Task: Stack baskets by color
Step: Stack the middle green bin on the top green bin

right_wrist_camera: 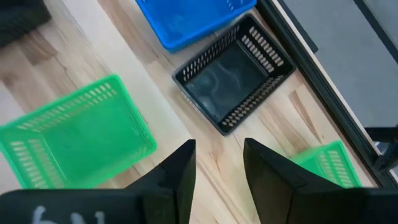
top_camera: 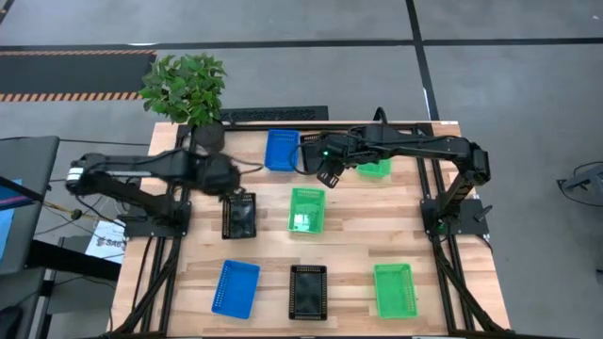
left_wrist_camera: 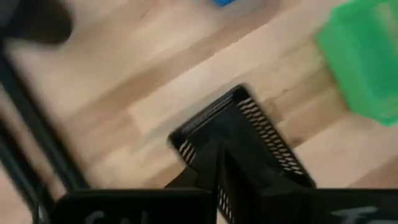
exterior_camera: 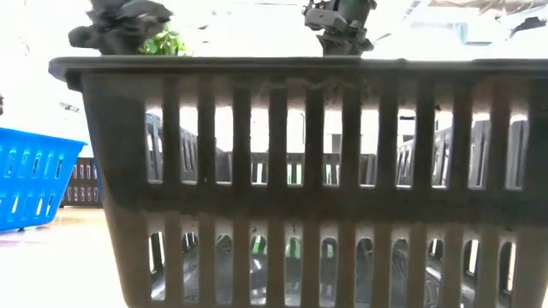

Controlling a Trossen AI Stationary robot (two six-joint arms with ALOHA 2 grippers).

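Several mesh baskets lie on the wooden table point(top_camera: 349, 250). At the far side are a blue one point(top_camera: 281, 149), a black one point(right_wrist_camera: 233, 71) and a green one point(top_camera: 377, 169). In the middle are a black one point(top_camera: 239, 217) and a green one point(top_camera: 306, 209). Near the front are a blue point(top_camera: 235, 287), a black point(top_camera: 308, 290) and a green point(top_camera: 393, 288) basket. My left gripper point(left_wrist_camera: 217, 171) is shut and hangs above the middle black basket point(left_wrist_camera: 249, 137). My right gripper point(right_wrist_camera: 217, 165) is open above the table between the far black basket and the middle green one point(right_wrist_camera: 74, 134), with nothing between its fingers.
A potted plant point(top_camera: 188, 89) stands at the table's far left corner. The near black basket point(exterior_camera: 300, 171) fills the low view, with the near blue one point(exterior_camera: 34, 175) to its left. Bare wood shows between the rows of baskets.
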